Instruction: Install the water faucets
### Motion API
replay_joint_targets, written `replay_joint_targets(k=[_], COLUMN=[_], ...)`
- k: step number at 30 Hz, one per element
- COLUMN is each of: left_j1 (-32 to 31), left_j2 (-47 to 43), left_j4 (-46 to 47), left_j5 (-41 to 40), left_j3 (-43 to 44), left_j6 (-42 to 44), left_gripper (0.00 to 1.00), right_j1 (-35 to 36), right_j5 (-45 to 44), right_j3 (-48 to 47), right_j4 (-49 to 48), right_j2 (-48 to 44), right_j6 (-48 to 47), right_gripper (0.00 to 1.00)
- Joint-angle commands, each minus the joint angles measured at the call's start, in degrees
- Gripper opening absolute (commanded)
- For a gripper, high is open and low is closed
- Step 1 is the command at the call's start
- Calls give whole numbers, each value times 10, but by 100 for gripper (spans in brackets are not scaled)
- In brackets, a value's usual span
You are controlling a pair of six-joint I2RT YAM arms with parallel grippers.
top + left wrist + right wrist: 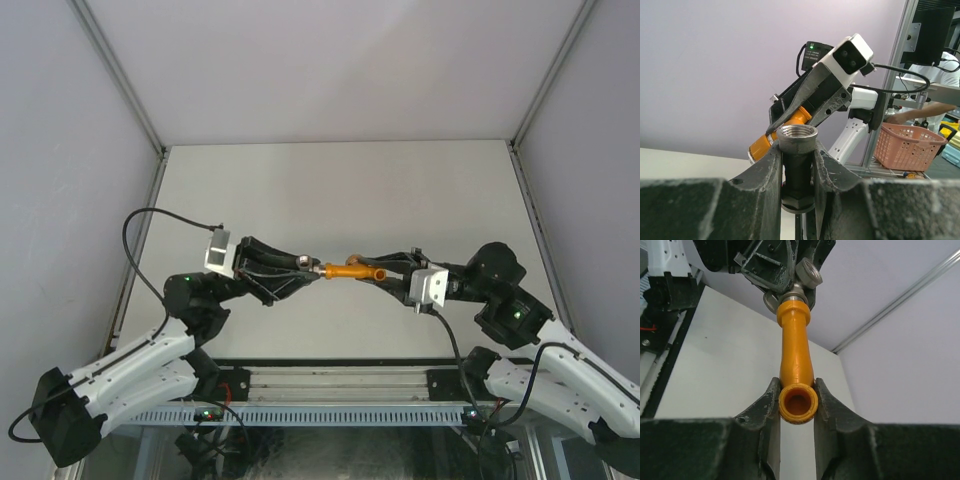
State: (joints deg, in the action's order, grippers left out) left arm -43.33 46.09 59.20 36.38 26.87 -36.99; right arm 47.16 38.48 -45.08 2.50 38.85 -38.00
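Cross-threading: this is my main worry. The orange tap body (796, 355) meets the grey fitting (797, 137) end to end in mid-air. Only the two arms keep them in line, so a small tilt at the start of a turn could jam the joint or chew the plastic thread.
Slip: both pieces are round and pinched only at their sides. I would guess a twisting force could spin one inside its pads instead of turning the joint.
Drop: the pair hangs above the table (330, 190) with nothing under it. If either grip loosens before the thread bites, a piece falls.
Joint: the orange collar touches the fitting's metal neck. I cannot tell whether any thread has caught.
Left gripper (303, 265): narrow, with the jaws closed on the dark body of the grey fitting. The fitting's open threaded mouth stands proud above the fingertips.
Right gripper (388, 273): narrow, with the jaws pinching the open round end of the orange tap body, one finger on each side.
Whereabouts: the two parts sit between the arms, in the middle of the overhead view. The grey piece is on the left arm's side and the orange one on the right arm's side.
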Motion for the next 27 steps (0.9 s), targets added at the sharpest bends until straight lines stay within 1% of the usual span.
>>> replay_joint_targets(k=[1, 4, 6, 8, 10, 14, 16, 20, 22, 23, 25, 27], left_j1=[-3, -3, -3, -3, -3, -3, -3, -3, -3, -3, -3, -3], left_j2=[1, 0, -1, 2, 4, -3, -11, -24, -33, -37, -46, -52], left_j4=[24, -1, -22, -44, -84, -141, -192, -341, -363, -362, -342, -317], left_j5=[22, 45, 65, 103, 131, 179, 194, 201, 186, 175, 153, 127], left_j3=[41, 47, 57, 70, 86, 101, 113, 147, 150, 148, 140, 128], left_j6=[23, 66, 110, 148, 189, 274, 328, 434, 450, 448, 428, 400], left_gripper=[0, 0, 0, 0, 0, 0, 0, 0, 0, 0, 0, 0], right_j1=[3, -8, -21, -38, -57, -82, -87, -91, -91, -90, -90, -90], right_j5=[70, 72, 81, 92, 114, 163, 196, 218, 212, 208, 194, 163], right_j3=[-34, -42, -49, -56, -65, -67, -68, -67, -65, -63, -61, -61], right_j4=[-49, -81, -100, -121, -134, -173, -210, -266, -274, -272, -253, -208], right_j2=[9, 13, 22, 35, 52, 85, 101, 132, 138, 137, 127, 111], right_j6=[166, 315, 417, 532, 644, 834, 923, 1074, 1105, 1105, 1073, 1028], right_gripper=[0, 0, 0, 0, 0, 0, 0, 0, 0, 1, 17, 27])
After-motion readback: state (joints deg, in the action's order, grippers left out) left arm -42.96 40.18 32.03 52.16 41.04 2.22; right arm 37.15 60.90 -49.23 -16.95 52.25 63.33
